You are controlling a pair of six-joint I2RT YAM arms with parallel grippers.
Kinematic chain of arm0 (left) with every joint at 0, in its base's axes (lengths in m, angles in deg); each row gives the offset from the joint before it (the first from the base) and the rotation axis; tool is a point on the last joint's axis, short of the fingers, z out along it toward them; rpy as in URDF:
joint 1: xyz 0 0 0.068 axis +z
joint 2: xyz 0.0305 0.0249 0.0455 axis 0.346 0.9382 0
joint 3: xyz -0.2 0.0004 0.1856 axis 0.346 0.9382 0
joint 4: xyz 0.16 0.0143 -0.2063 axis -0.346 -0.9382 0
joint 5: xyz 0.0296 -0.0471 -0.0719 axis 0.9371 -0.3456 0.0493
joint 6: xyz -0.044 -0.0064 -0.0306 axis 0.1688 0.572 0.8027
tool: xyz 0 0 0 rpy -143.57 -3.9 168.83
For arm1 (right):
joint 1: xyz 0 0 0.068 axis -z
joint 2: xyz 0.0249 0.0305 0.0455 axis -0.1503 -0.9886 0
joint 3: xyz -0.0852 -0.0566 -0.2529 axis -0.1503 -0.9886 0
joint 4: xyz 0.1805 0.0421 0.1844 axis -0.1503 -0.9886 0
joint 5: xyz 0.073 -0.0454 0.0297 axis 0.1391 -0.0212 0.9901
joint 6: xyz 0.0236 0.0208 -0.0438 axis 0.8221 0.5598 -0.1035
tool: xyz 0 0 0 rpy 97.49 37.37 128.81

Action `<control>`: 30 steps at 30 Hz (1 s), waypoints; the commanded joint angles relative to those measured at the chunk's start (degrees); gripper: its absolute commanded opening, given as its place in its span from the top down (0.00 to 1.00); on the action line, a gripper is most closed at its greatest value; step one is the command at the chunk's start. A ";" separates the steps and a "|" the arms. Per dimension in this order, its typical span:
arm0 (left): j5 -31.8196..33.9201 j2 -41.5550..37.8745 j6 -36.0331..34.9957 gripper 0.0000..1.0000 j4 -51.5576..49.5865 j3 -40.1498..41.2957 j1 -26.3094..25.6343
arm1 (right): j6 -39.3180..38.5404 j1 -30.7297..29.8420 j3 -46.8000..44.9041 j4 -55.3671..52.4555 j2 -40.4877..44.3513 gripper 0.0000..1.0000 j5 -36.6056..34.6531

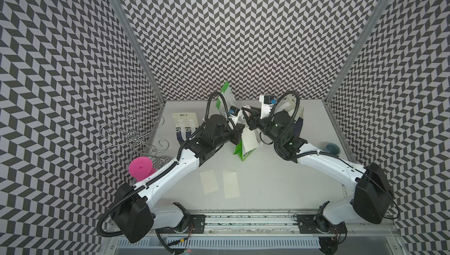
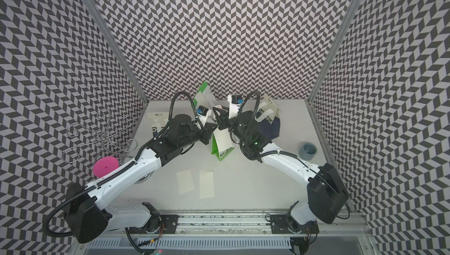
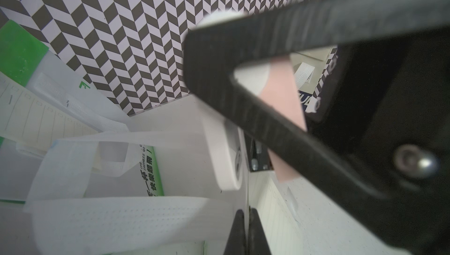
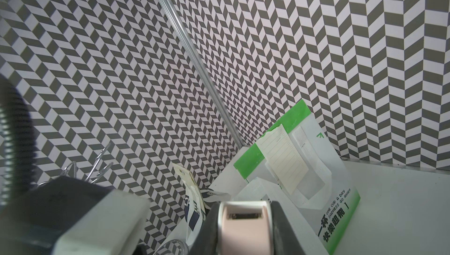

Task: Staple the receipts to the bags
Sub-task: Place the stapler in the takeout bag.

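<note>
The left hand is pinched shut, holding the receipt against the rim of the green-and-white bag standing mid-surface. The right hand grips the pink stapler, which seems to sit astride that rim. Best to squeeze squarely through both layers, clear of the handle strap.

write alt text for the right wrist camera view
The right gripper clamps a pink-and-white stapler in the foreground. Beyond it a green-and-white bag stands by the chevron wall, a cream receipt on its face; a navy bag is partly visible.
</note>
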 commanded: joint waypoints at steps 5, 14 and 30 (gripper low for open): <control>0.96 0.23 -0.60 1.00 -2.49 0.96 -0.42 | -0.14 0.05 1.08 2.18 -0.68 0.94 0.25; 1.91 0.94 0.01 1.00 -2.88 0.50 -0.42 | -0.35 -0.03 -0.06 0.97 0.88 0.95 0.03; 1.40 1.40 0.11 1.00 -2.00 0.52 -0.34 | -0.75 -0.93 -2.14 -2.01 2.50 0.95 -2.81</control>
